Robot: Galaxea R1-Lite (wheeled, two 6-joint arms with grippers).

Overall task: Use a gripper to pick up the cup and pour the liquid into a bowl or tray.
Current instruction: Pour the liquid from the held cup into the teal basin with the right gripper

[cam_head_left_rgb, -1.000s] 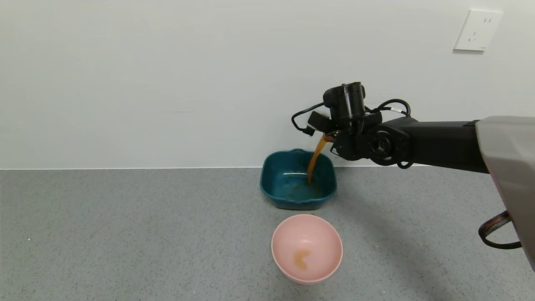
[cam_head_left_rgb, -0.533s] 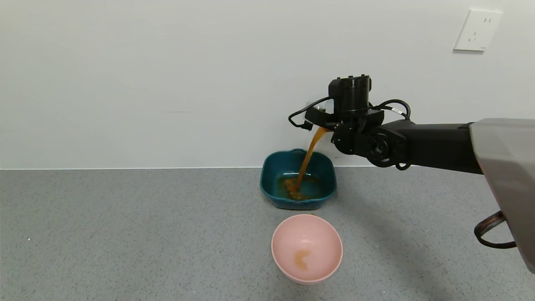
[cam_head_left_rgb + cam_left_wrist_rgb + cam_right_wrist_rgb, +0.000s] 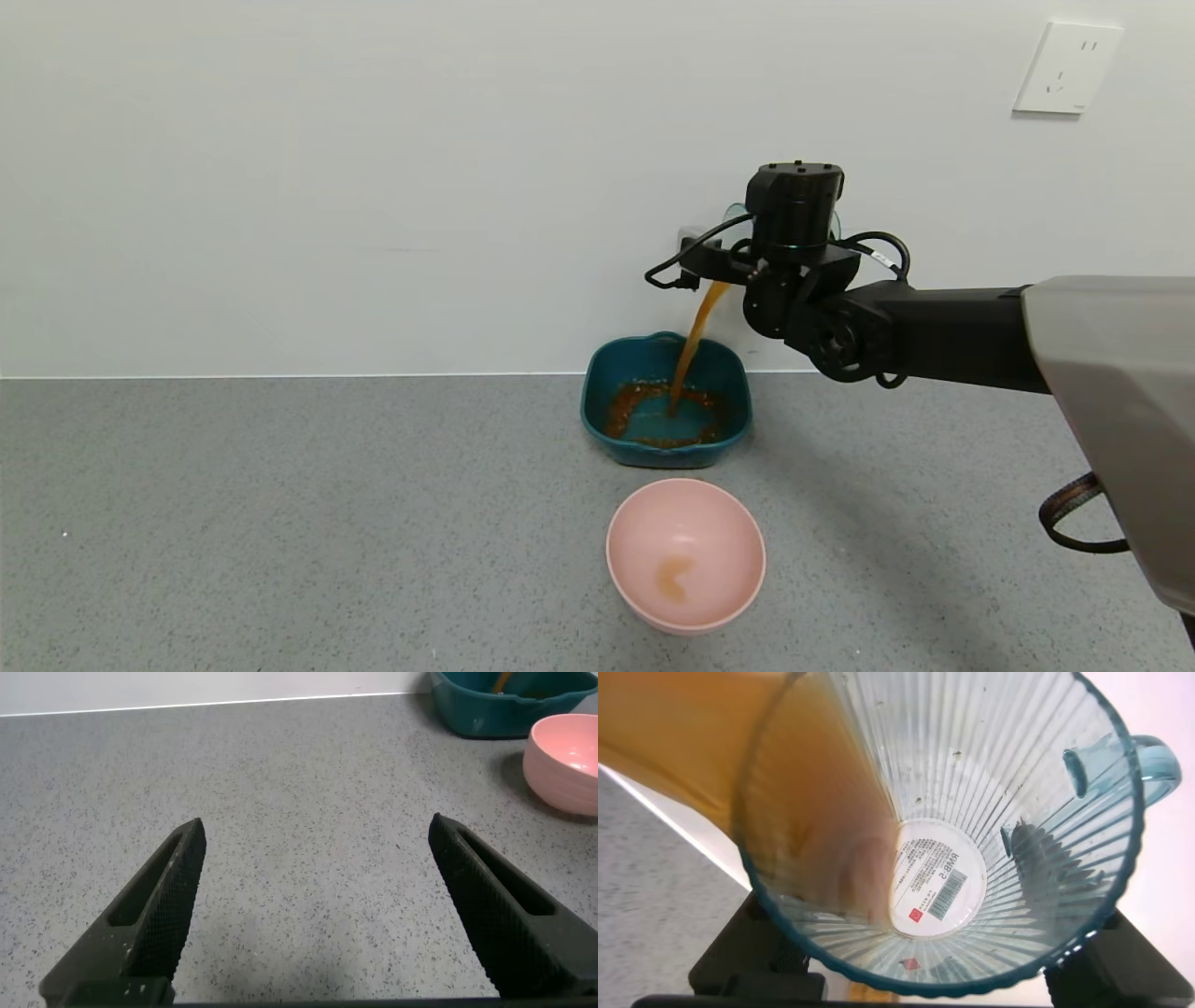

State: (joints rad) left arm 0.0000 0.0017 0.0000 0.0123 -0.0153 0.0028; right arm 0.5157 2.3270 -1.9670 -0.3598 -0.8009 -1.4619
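My right gripper [image 3: 738,266] hangs above the back right of the dark teal basin [image 3: 653,455], shut on the ribbed blue-grey cup [image 3: 971,812], which is tipped over on its side. In the head view only slivers of the cup's rim [image 3: 736,213] show behind the black wrist unit. Reddish-brown liquid [image 3: 695,341] runs from the cup in a steady stream into the basin and pools there with froth. In the right wrist view the liquid [image 3: 738,756] covers one side of the cup's inside. My left gripper [image 3: 316,826] is open and empty over bare counter.
A round pale pink bowl [image 3: 686,555] with a small orange smear stands just in front of the basin; both also show in the left wrist view, the basin [image 3: 486,714] and the bowl [image 3: 565,761]. The wall runs right behind the basin. A wall socket [image 3: 1067,67] is at upper right.
My right wrist has risen a little and turned further, tipping the cup more. The stream keeps falling and more liquid with froth has gathered in the basin.
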